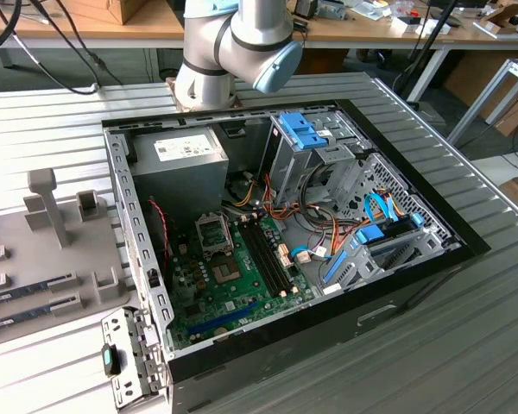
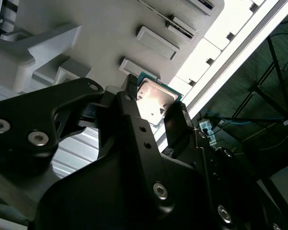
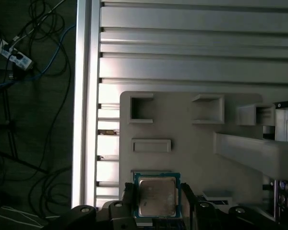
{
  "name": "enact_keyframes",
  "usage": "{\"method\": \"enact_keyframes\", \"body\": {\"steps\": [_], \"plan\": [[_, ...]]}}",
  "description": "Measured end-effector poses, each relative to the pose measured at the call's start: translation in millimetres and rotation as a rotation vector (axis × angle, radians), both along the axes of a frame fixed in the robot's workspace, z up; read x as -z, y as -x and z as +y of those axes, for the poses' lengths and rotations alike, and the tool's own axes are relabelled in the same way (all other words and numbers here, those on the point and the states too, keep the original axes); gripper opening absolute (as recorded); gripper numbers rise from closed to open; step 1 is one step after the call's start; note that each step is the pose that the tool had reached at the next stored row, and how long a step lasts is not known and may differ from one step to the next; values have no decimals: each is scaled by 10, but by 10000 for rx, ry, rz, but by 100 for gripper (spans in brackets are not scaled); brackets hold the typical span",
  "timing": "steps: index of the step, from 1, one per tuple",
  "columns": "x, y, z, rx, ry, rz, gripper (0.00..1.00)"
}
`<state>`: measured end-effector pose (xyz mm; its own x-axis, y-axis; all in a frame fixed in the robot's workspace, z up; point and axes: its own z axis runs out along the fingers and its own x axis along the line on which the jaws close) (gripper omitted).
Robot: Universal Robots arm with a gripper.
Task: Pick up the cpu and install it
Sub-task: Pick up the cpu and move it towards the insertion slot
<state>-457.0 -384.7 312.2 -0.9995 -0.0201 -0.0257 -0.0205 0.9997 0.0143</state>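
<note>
The cpu [image 3: 157, 196] is a small square chip with a silvery top and a thin green rim. It sits between the black fingers of my gripper [image 3: 158, 203], which press on two opposite edges. In the second wrist view the cpu [image 2: 156, 99] catches bright light, with one finger [image 2: 129, 103] on each side of the gripper [image 2: 152, 108]. It hangs well above the grey fixture plate [image 3: 197, 158]. The metal-framed socket [image 1: 214, 233] lies on the green motherboard [image 1: 233, 285] inside the open computer case.
The fixture plate [image 1: 60, 259] lies at the exterior view's left, with raised posts and slots holding long thin strips. The arm's joints [image 1: 233, 43] rise behind the case. A grey power supply box [image 1: 181, 168], drive cages [image 1: 319, 147] and cables crowd the case. A slatted metal table [image 3: 182, 52] lies underneath.
</note>
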Motion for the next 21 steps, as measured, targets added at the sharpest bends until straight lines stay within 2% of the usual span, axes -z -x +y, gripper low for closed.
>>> {"method": "enact_keyframes", "body": {"steps": [6,21], "plan": [[-65,0,0,0,-1,1,47],[-175,0,0,0,-5,0,47]]}}
